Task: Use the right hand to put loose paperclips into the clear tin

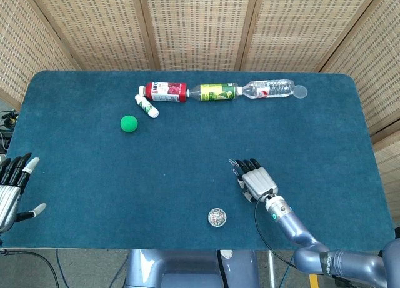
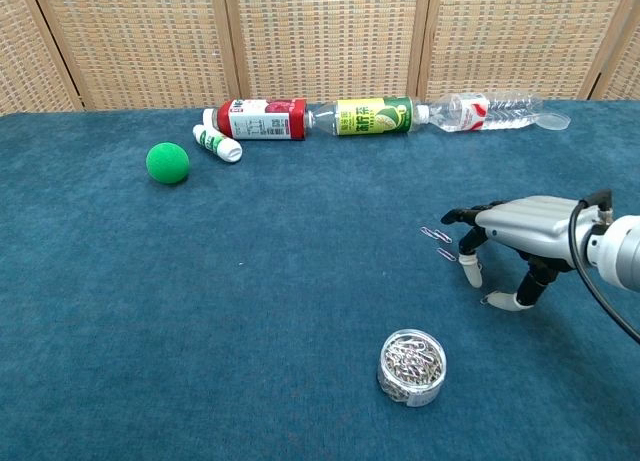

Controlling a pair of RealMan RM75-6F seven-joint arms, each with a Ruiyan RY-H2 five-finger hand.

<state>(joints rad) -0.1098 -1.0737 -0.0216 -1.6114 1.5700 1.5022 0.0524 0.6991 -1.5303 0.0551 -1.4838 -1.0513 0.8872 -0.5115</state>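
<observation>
Hovering right hand (image 2: 497, 249) over loose paperclips (image 2: 437, 237)

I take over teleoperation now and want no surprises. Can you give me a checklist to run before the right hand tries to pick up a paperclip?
1. Right hand over the loose paperclips: ok, fingertips down among them.
2. Paperclip already pinched: no, finger and thumb are apart.
3. Clear tin upright and open: ok, already holding clips.
4. Path from the hand to the tin free: ok, bare cloth between.
5. Left hand out of the way: ok, at the table's left edge, holding nothing.
</observation>
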